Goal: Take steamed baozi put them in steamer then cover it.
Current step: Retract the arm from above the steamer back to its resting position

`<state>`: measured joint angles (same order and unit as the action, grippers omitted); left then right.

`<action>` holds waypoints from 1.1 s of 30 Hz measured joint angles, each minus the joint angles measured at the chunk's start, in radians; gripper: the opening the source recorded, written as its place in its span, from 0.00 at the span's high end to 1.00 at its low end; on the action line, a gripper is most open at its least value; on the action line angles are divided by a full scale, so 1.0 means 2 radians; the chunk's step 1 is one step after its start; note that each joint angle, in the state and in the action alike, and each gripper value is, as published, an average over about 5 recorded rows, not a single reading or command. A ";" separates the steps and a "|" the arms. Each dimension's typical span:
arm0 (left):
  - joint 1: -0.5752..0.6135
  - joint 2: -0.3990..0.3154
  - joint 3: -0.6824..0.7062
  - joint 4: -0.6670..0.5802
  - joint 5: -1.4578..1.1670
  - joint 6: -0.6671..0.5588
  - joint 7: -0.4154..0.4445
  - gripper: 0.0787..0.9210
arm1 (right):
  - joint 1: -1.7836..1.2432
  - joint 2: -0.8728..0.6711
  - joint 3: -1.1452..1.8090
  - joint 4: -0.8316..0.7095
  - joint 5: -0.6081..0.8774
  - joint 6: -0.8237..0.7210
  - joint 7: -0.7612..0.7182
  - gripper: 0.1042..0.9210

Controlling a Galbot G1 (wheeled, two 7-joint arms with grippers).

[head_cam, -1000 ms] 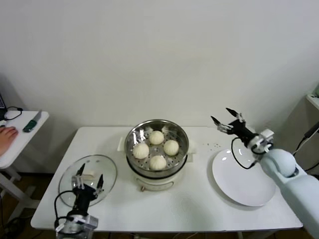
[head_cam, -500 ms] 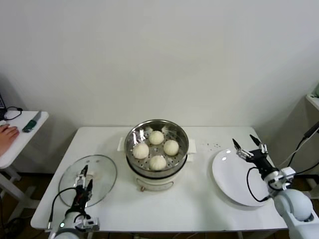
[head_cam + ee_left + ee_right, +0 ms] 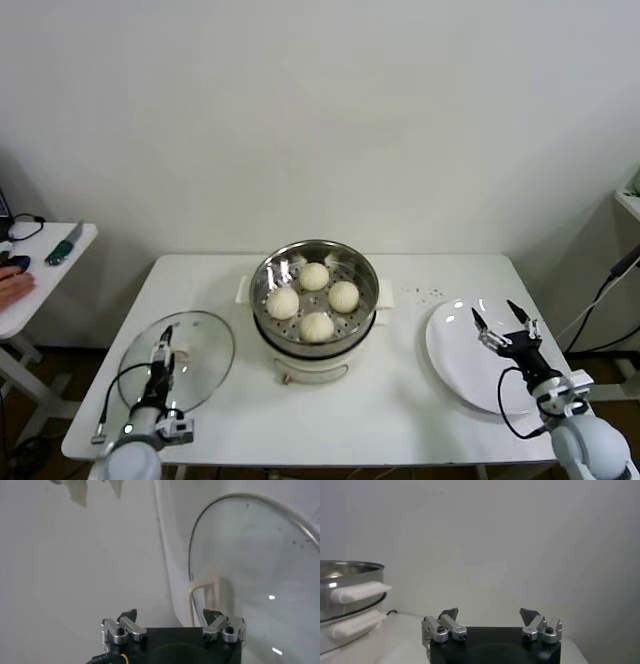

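Observation:
Several cream-white baozi (image 3: 316, 300) lie in the steamer (image 3: 355, 270), a shiny steel basket on a white pot base at the table's middle. The steamer is uncovered. The cover (image 3: 200, 370), a clear glass lid with a white bar handle, lies flat on the table's left part. My left gripper (image 3: 163, 350) hangs open and empty over the cover, close to its handle (image 3: 205, 587). My right gripper (image 3: 503, 315) is open and empty above the white plate (image 3: 460, 375) on the right. The right wrist view shows the steamer (image 3: 350, 580) from the side.
A low side table (image 3: 40, 280) stands beyond the left edge, with a person's hand (image 3: 12, 285) and a green-handled tool (image 3: 62, 248) on it. A few crumbs (image 3: 425, 293) lie right of the steamer. A wall rises behind the table.
My right gripper has come down and back from beside the steamer to above the plate's near side. My left gripper came down over the cover. The person's hand has barely moved.

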<state>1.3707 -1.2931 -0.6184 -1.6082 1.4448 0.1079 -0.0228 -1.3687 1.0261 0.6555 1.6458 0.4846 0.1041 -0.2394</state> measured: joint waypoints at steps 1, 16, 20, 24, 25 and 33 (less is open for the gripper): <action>-0.004 0.000 0.000 0.005 0.000 0.000 -0.001 0.12 | -0.002 0.002 0.000 -0.001 -0.003 0.001 -0.001 0.12; -0.053 0.005 0.007 0.056 -0.028 -0.001 -0.019 0.12 | -0.020 0.021 0.006 -0.012 -0.040 0.011 -0.014 0.12; -0.061 0.005 0.010 0.065 -0.036 -0.002 -0.025 0.12 | -0.024 0.026 0.006 -0.015 -0.049 0.014 -0.017 0.12; -0.064 0.005 0.011 0.070 -0.044 -0.004 -0.026 0.19 | -0.028 0.031 0.007 -0.018 -0.058 0.017 -0.020 0.12; -0.065 0.005 0.011 0.071 -0.046 -0.005 -0.026 0.23 | -0.028 0.032 0.008 -0.019 -0.060 0.017 -0.021 0.12; -0.064 0.005 0.013 0.079 -0.058 -0.013 -0.025 0.50 | -0.028 0.039 0.009 -0.024 -0.073 0.021 -0.026 0.12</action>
<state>1.2427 -1.2836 -0.5917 -1.4495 1.3285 0.0810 -0.0725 -1.4254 1.1033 0.6728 1.5981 0.3376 0.1456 -0.2919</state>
